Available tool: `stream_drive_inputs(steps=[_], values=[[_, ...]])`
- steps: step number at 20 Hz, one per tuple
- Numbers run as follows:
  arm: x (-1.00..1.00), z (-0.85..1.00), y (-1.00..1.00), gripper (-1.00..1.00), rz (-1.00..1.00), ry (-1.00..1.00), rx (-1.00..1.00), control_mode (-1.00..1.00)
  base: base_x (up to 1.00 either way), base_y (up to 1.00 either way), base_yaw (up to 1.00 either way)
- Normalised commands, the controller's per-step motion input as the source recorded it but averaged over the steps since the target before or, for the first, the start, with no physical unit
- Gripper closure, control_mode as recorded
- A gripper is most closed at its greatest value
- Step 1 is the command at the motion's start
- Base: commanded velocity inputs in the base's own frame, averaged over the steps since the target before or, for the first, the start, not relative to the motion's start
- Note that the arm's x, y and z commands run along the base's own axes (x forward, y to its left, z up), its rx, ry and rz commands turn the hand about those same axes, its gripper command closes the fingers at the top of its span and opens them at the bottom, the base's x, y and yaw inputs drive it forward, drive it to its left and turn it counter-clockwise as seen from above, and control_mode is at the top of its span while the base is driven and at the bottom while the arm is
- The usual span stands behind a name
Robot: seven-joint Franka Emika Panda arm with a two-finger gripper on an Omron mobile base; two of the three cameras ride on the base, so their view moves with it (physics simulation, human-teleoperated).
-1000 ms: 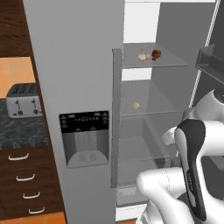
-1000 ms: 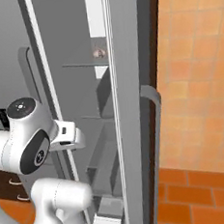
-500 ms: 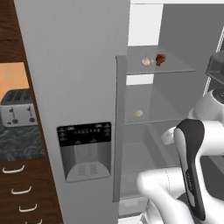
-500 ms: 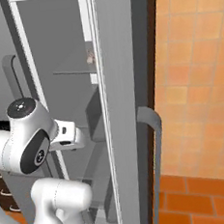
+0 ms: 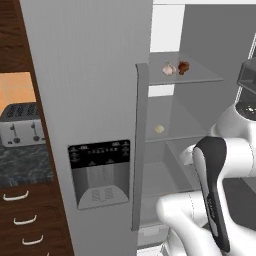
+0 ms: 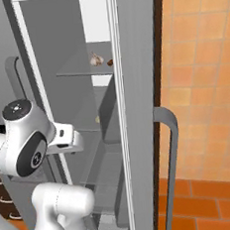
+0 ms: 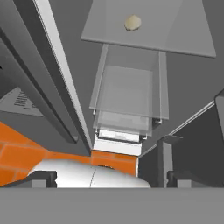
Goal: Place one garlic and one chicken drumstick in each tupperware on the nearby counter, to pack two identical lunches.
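On the upper glass shelf of the open fridge lie a pale garlic (image 5: 169,69) (image 6: 96,59) and, right beside it, a brown chicken drumstick (image 5: 183,66) (image 6: 110,62). A second pale garlic (image 5: 159,129) (image 7: 133,22) rests alone on the middle shelf. My gripper (image 7: 113,178) is open, its fingertips (image 7: 43,176) wide apart with nothing between them. It hangs inside the fridge opening, below and in front of the middle shelf, and touches no food. The speckled counter (image 5: 25,162) shows at the far left. The tupperware is out of view.
The grey fridge door (image 5: 95,100) with its dispenser panel (image 5: 100,172) stands to the left, and its long handle (image 5: 140,145) is close to my arm. A second door with a handle (image 6: 171,161) is on the right. Clear fridge drawers (image 7: 127,100) sit below the shelves. A toaster (image 5: 17,125) stands on the counter.
The whole picture has shifted in both base views, so the base has moved closer to the fridge. The food has stayed put on the shelves. The gripper has stayed open.
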Motion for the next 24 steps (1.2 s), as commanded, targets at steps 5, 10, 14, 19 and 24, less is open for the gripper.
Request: stream_drive_inputs(steps=[5,10,14,19,24], values=[[0.72,-0.15,-0.13,-1.00,0.00,-0.04,0.05,-1.00,0.00,0.00,0.00],[0.91,-0.11,-0.46,-1.00,0.00,-0.03,0.17,-1.00,0.00,0.00,0.00],[0.86,-0.18,0.01,-1.00,0.14,0.00,0.05,-1.00,0.00,0.00,0.00],[0.90,-0.26,0.13,-1.00,0.25,0.00,0.00,-1.00,0.00,0.00,0.00],[0.80,-0.28,0.01,-1.00,0.11,0.00,0.00,-1.00,0.00,0.00,0.00]])
